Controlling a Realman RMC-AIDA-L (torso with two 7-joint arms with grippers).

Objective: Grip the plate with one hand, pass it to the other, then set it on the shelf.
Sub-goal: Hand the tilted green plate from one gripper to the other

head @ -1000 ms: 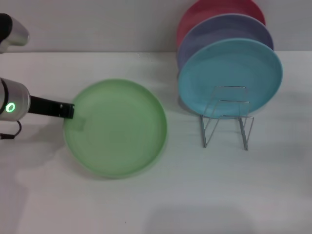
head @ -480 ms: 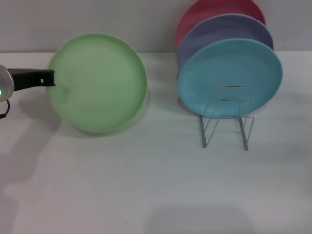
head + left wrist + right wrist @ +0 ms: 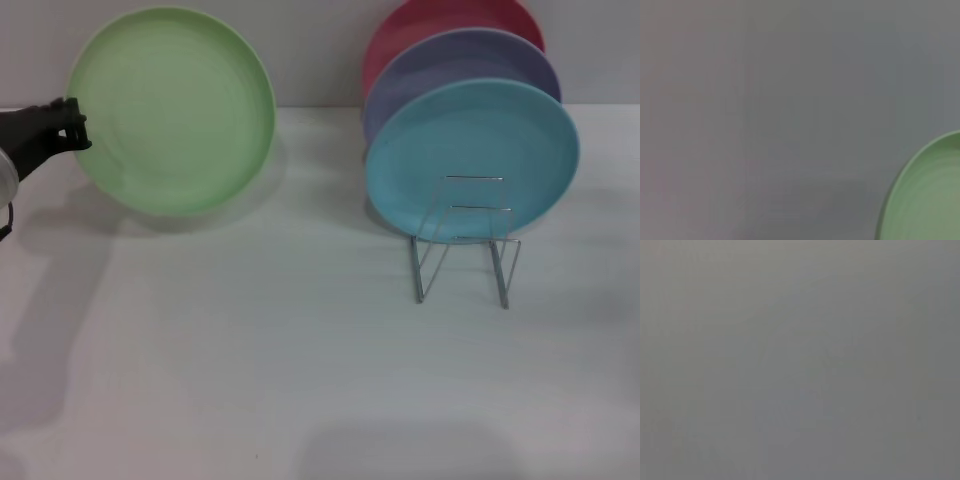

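The light-green plate (image 3: 172,108) hangs in the air at the far left of the head view, tilted up with its face toward me. My left gripper (image 3: 72,128) is shut on its left rim. Part of the plate's edge (image 3: 927,200) also shows in the left wrist view. The silver wire shelf (image 3: 466,240) stands on the white table to the right, well apart from the plate. My right gripper shows in no view; the right wrist view is plain grey.
Three plates stand upright in the shelf: a turquoise-blue plate (image 3: 475,160) in front, a lavender plate (image 3: 470,60) behind it, and a red plate (image 3: 440,20) at the back. White table (image 3: 300,380) stretches across the front. A grey wall rises behind.
My left gripper has lifted the green plate off the table, carrying it up and to the left while tilting it upright. The shelf and its plates have not moved.
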